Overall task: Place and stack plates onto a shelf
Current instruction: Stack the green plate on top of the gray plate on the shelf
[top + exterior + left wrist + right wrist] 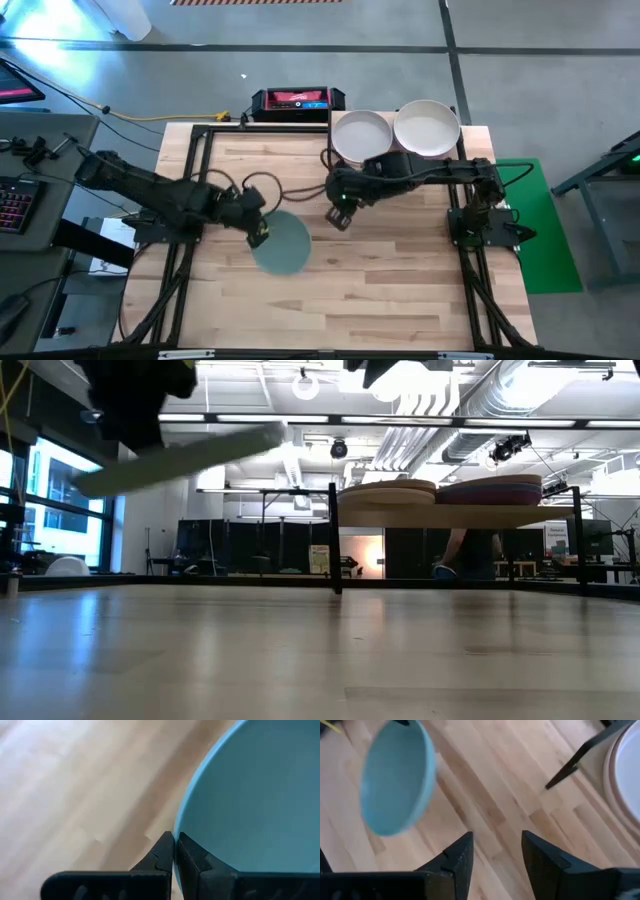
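A teal-green plate (283,245) hangs above the middle of the table, with my left gripper (258,232) shut on its left edge. In the low view the plate (190,458) is tilted and well clear of the tabletop. My right gripper (340,213) hovers open to the plate's right, nothing between its fingers (460,857); its wrist view shows the plate (395,777) farther off. At the table's far side stands the shelf (460,516), carrying two stacks of plates: one (361,135) on its left half and one (427,127) on its right. My left gripper pinches the plate's rim (176,831) between its two fingers (192,860), which reach slanting down from the table's left. The plate is lifted clear of the table and tilted, its far side higher than the held edge in the low view.
A black and red box (297,99) lies beyond the table's far edge. The shelf's black post (580,755) stands near my right gripper. Bare wooden tabletop (380,290) spreads in front of both arms.
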